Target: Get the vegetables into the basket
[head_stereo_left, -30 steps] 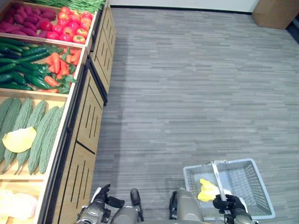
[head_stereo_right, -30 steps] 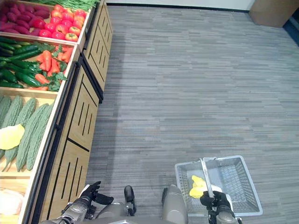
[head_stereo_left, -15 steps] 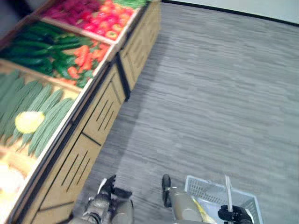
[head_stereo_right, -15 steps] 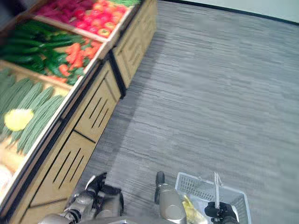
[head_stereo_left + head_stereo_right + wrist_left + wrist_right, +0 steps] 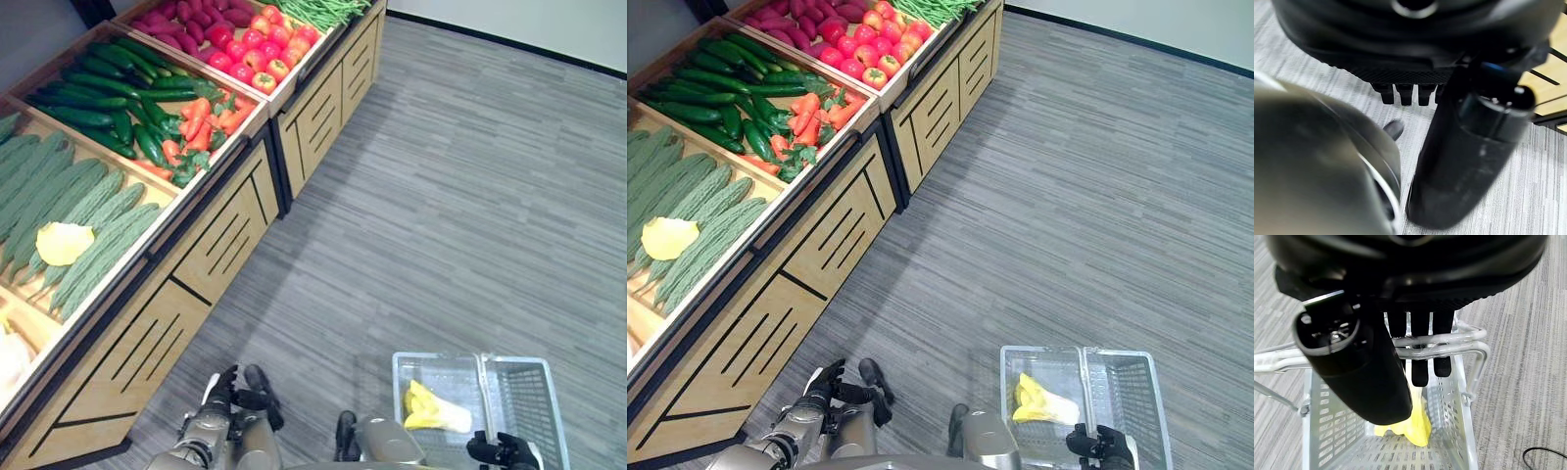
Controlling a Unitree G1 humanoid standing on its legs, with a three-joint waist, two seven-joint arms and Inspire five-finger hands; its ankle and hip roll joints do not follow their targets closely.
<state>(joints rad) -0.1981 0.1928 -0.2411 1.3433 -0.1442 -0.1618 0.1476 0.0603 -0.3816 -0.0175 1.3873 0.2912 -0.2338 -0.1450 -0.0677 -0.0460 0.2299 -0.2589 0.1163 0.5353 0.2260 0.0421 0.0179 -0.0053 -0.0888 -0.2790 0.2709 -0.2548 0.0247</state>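
Currently, left eye view: the wire basket [image 5: 519, 392] hangs at 5 o'clock over grey floor, its handle [image 5: 483, 392] taken by the right hand [image 5: 505, 450], with one yellow-green leafy vegetable [image 5: 431, 409] lying inside. The wooden display stand [image 5: 211, 245] runs from 7 to 12 o'clock; bitter gourds [image 5: 93, 220] fill the near bin, a loose yellow leaf [image 5: 62, 243] on top, then cucumbers [image 5: 103, 93], carrots [image 5: 201, 116] and tomatoes [image 5: 265, 44] farther along. Left hand [image 5: 227, 397] sits at 6 o'clock, well apart from the produce. Right eye view agrees. Left wrist view: left hand's fingers [image 5: 1403, 93] spread open, nothing in them. Right wrist view: right hand's fingers [image 5: 1420, 345] hooked round the wire handle, basket and vegetable hanging below. Judgement: gourds look firm, warty, moderately heavy, so wrap round mid-body; leafy items are light, soft, bruise easily; tomatoes smooth, likely to roll.
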